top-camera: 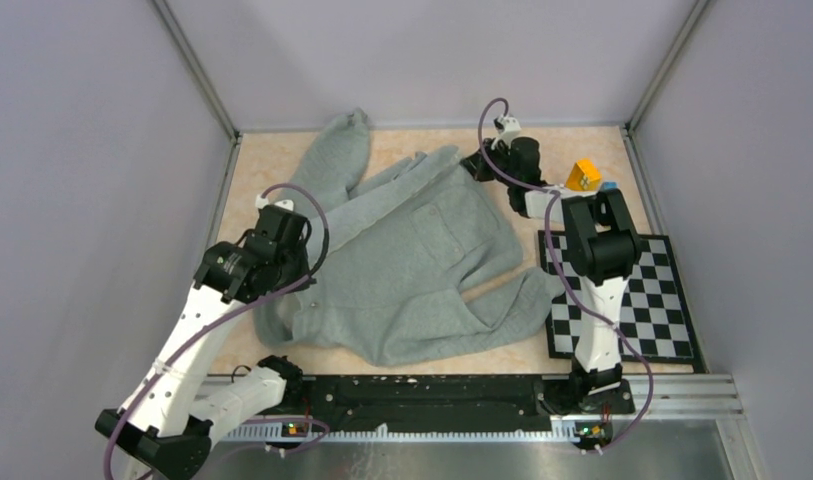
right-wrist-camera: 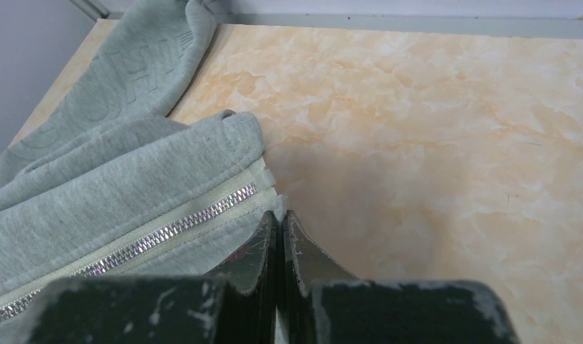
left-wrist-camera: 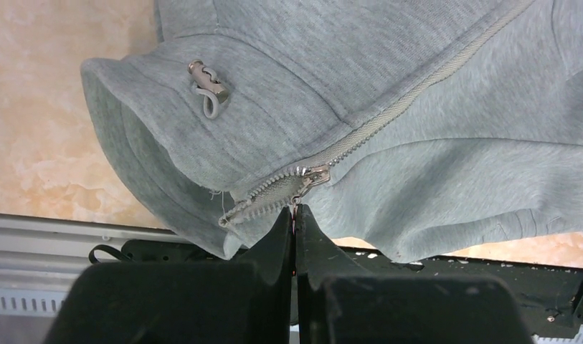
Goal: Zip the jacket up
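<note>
Rising from its base at the near left corner, the left arm slants forward and bends at the wrist over the jacket's near-left collar. The left tool points into that collar from above. Its fingers are pressed together on the thin zipper pull that hangs from the slider, which sits near the top end of the zipper. A cord toggle lies on the collar just beside it. The jacket sprawls rumpled across the middle of the counter, chest pocket up. One sleeve trails toward the checkerboard at the right and the other reaches the back wall. The right arm stands up from its base at the near right, folds at the elbow above the checkerboard, and stretches its forearm back and leftward to the jacket's far end. There the right tool is lowered to the hem with its fingers together, the tips touching the fabric edge by the zipper's bottom end. Whether cloth is caught between them cannot be told. A yellow block sits beyond, near the back right corner.
</note>
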`<control>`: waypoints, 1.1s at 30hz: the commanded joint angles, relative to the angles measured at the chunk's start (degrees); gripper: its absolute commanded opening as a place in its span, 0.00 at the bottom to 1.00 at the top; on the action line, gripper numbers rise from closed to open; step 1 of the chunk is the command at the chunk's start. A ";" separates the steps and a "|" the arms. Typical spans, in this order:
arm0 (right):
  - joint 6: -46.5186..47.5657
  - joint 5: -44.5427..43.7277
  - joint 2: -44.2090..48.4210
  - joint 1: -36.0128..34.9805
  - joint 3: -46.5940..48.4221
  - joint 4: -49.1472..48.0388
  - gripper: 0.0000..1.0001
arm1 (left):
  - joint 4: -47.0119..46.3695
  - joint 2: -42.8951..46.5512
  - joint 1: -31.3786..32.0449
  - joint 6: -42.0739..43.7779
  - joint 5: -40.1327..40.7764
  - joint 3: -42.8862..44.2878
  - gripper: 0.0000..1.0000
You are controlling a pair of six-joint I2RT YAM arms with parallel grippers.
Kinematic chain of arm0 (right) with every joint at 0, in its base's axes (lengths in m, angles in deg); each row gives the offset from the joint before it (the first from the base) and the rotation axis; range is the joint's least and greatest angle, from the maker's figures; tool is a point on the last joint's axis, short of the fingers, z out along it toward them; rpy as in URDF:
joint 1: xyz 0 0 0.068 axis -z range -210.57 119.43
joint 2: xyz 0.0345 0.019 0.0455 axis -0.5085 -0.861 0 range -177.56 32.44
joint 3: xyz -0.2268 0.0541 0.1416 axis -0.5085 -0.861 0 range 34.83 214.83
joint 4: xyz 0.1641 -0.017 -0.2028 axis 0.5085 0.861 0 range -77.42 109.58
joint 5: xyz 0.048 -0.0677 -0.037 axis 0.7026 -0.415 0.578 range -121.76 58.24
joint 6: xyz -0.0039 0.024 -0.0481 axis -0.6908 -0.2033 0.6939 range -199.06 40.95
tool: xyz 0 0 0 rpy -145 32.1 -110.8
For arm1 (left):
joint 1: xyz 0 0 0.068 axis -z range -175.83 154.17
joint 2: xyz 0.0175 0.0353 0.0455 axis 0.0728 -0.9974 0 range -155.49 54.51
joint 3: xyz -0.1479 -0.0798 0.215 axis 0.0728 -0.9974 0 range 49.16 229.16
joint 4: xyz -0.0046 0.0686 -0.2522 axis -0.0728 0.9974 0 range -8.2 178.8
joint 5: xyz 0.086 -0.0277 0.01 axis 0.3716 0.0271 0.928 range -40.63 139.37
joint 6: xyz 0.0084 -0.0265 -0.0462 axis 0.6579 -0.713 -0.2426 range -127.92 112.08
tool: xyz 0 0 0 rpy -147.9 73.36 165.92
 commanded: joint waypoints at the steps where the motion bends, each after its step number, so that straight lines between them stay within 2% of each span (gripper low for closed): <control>1: 3.65 -13.66 -1.52 4.38 2.82 0.03 0.00 | 8.90 4.76 -0.74 -0.33 6.81 1.00 0.00; 9: 3.32 -15.71 -4.29 5.70 8.70 5.42 0.00 | 8.80 7.75 -0.74 -0.82 5.13 -0.81 0.00; 14: 3.65 -8.63 -4.50 5.04 8.74 4.35 0.00 | 6.14 8.54 -0.74 -0.93 4.45 -2.28 0.00; 17: 4.90 -6.29 -3.41 3.33 8.46 7.05 0.00 | 3.71 8.53 -0.75 -1.46 4.06 -2.92 0.00; 19: 4.80 -6.68 -2.39 2.37 8.33 10.50 0.00 | 3.43 9.26 -0.75 -4.02 6.51 -2.41 0.00; 22: 4.89 -9.63 -1.95 1.88 11.25 21.47 0.27 | -0.47 14.20 -0.77 -7.38 10.12 -4.71 0.41; 23: 5.44 -10.85 -2.07 1.88 13.12 26.36 0.41 | -2.51 16.24 -0.75 -8.38 10.96 -5.53 0.54; 24: 6.55 -12.19 -2.30 1.83 15.64 31.84 0.50 | -5.16 18.37 -0.74 -8.73 11.11 -6.50 0.59; 28: 11.16 -18.79 1.26 1.16 21.57 49.11 0.58 | -19.33 27.76 -0.79 -5.42 8.54 -12.81 0.72; 30: 12.35 -20.90 5.83 -0.08 20.63 54.63 0.59 | -25.09 30.85 -0.78 -3.67 7.34 -15.79 0.80; 33: 12.64 -21.92 15.40 -4.55 15.06 56.37 0.63 | -32.63 32.17 -0.74 -0.68 4.73 -18.96 0.91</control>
